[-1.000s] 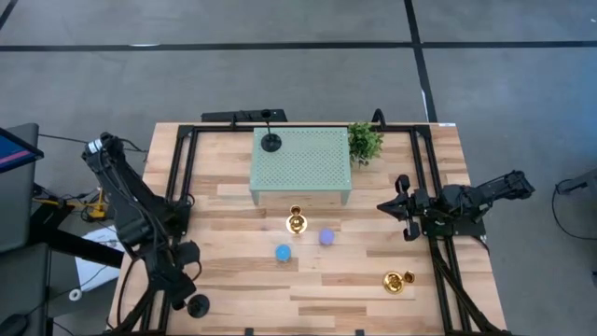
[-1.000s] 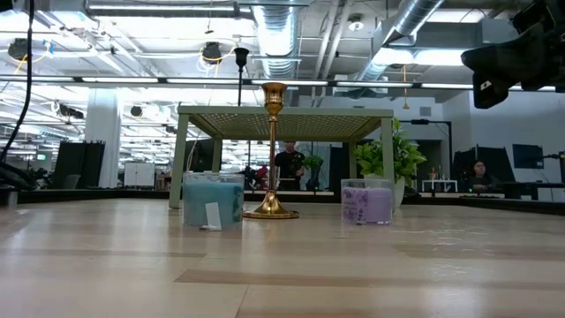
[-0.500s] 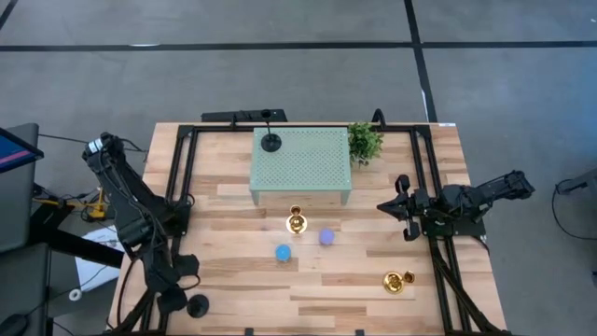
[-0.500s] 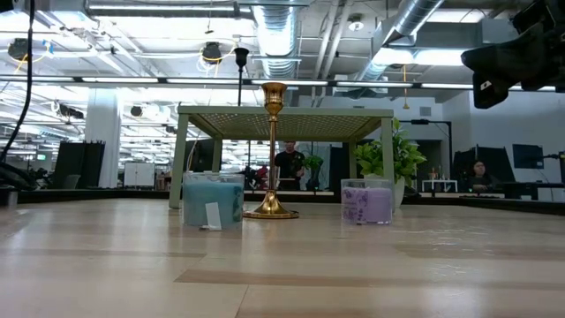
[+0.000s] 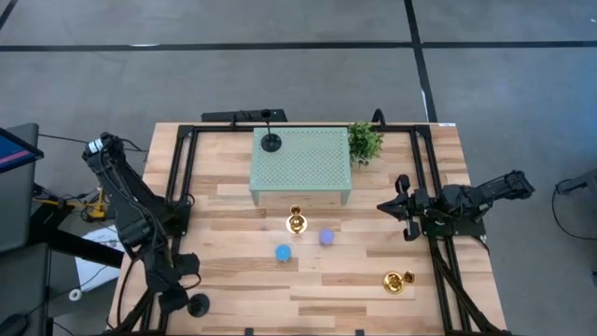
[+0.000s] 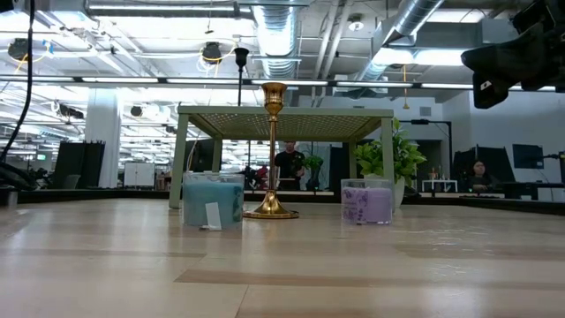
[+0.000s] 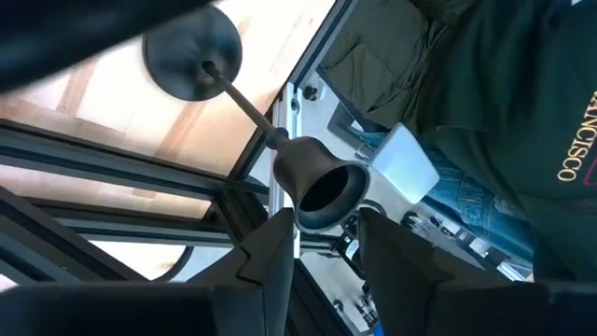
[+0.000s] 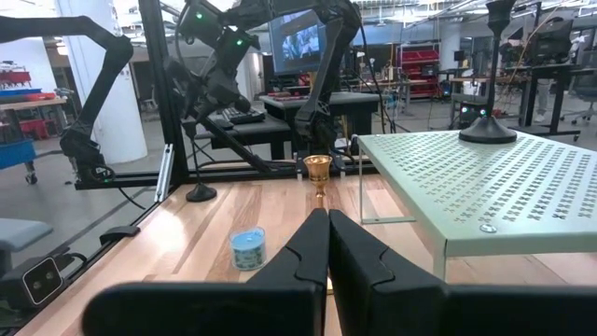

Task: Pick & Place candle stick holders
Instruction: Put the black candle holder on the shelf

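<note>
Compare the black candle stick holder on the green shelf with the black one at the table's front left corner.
The shelf holder stands raised on the green perforated shelf; the corner holder stands on bare wood. No end effector is near the shelf holder; the left end effector, open, sits right at the corner holder's cup. Both are matte black and upright.

The right gripper (image 8: 327,245) is sitting closed at bottom centre; a gold holder (image 8: 318,172) is standing mid-frame, a blue candle (image 8: 247,248) lower left, a green shelf (image 8: 485,191) at right.
</note>
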`<state>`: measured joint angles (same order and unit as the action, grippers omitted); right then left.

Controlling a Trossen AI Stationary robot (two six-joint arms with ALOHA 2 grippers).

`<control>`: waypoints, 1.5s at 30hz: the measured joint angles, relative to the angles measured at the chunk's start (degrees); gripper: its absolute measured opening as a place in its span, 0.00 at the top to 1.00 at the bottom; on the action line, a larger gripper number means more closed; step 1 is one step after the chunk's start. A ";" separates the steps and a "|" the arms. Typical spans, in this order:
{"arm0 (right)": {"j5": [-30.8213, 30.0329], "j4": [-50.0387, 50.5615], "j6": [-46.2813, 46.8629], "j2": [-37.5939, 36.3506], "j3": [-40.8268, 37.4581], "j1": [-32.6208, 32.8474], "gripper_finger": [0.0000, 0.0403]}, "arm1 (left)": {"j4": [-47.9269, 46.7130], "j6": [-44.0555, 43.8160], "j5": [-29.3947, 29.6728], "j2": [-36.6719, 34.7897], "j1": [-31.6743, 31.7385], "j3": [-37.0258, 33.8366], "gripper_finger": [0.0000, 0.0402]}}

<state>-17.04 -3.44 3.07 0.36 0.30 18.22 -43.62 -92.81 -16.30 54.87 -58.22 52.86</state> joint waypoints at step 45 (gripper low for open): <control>0.09 -0.01 -0.02 -0.01 0.00 0.01 1.00 | -0.78 -8.30 -7.07 -4.62 3.45 -4.26 0.95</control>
<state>-16.95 -3.46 3.05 0.35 0.30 18.23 -44.40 -101.11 -23.38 50.24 -54.77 48.60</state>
